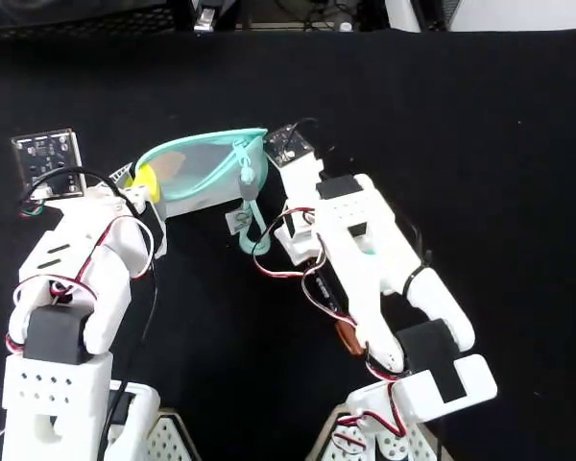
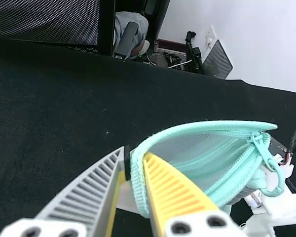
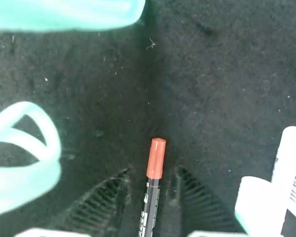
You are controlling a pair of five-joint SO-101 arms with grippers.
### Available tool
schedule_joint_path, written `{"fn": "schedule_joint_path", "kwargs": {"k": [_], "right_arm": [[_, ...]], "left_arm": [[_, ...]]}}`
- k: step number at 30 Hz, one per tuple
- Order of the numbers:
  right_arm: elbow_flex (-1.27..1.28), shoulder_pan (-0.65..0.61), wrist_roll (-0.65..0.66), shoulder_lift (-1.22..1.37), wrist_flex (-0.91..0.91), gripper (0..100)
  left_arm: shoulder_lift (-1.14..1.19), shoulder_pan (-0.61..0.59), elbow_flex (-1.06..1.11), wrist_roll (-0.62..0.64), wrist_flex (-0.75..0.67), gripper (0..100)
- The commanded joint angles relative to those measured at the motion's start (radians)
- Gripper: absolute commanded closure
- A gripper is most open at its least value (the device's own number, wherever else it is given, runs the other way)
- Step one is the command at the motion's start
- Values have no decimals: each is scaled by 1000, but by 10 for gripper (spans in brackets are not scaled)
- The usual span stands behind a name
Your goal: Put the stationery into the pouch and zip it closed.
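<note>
The left end effector (image 2: 134, 165) pinches the rim of the open pouch (image 1: 197, 182), upper left of middle on the bench (image 1: 480, 144). The right end effector (image 3: 150, 185) has its part-open jaws around 1 pen (image 3: 155, 158) near it. The pen is not inside yet, and the zip (image 2: 232, 170) is open.

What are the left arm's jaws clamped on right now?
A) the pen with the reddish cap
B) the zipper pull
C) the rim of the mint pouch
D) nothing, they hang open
C: in the left wrist view the left gripper has its grey and yellow jaws pinched on the rim of the pouch, at the end away from the zipper pull.
</note>
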Motion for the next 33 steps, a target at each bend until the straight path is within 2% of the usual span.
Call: {"fn": "schedule_joint_path", "kwargs": {"k": [1,10,13,24,31,33], "right_arm": [[90,-3,2,35,0,892],[357,-17,-5,-414,-94,892],[377,-14,-5,-481,-86,892],[378,-14,-23,-455,-114,892],[375,-18,-60,-348,-201,892],[372,-20,-69,-328,-226,892]], "left_arm": [[32,-5,139,8,12,970],[32,-5,140,8,12,970],[32,-5,140,8,12,970],[32,-12,136,8,12,970],[25,-200,130,8,-41,970],[25,-213,134,8,-52,970]]}}
